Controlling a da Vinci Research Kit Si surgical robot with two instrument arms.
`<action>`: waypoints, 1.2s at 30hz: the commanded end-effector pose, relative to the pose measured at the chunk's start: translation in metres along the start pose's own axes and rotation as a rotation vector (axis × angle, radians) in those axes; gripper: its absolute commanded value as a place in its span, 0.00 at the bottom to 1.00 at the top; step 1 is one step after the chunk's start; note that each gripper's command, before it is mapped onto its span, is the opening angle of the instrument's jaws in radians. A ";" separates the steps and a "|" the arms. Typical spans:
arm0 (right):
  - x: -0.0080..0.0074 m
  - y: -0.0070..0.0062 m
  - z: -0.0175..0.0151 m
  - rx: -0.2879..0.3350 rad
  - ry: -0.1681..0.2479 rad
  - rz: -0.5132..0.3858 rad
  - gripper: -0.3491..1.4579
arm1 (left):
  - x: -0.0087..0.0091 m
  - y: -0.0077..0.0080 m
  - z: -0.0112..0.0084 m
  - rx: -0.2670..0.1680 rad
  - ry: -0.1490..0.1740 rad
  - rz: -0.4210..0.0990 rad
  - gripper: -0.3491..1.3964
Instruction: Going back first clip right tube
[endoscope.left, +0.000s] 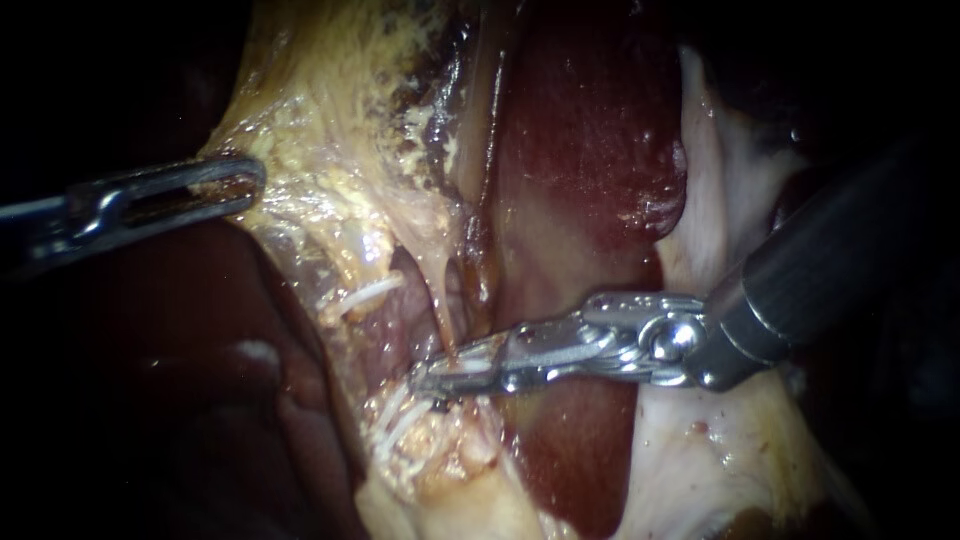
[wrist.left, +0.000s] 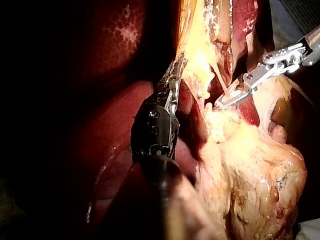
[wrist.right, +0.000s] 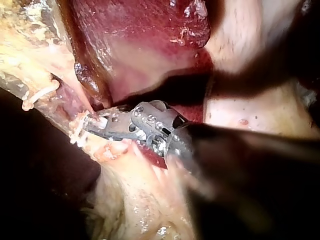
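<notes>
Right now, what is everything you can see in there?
liver: one, dark red, centre, behind the rest.
fatty tissue: one sheet, yellowish, upper left down to lower centre.
whitish tissue: one fold, pale, right of the liver.
tube: one clearly seen, pale, running down the middle.
left instrument: one, silver, tip against the fatty tissue.
right instrument: one, silver tip on a dark shaft, tip at the tube's lower end.

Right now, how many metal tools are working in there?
2. The left instrument enters from the left, tip at the yellowish tissue's edge. The right instrument enters from the right, tip at the thin tube in the middle. No others show.
</notes>
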 end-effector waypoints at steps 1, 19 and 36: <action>0.0000 0.0000 0.0001 -0.001 0.002 -0.002 0.22 | 0.0000 0.0000 0.0000 0.000 0.000 0.000 0.00; 0.0001 -0.0004 -0.0003 -0.045 0.088 -0.121 0.52 | 0.0001 0.0000 0.0000 -0.001 0.000 -0.006 0.00; -0.0003 -0.0008 -0.0030 -0.060 0.100 -0.242 0.52 | 0.0001 -0.0001 -0.0001 -0.001 -0.001 -0.005 0.00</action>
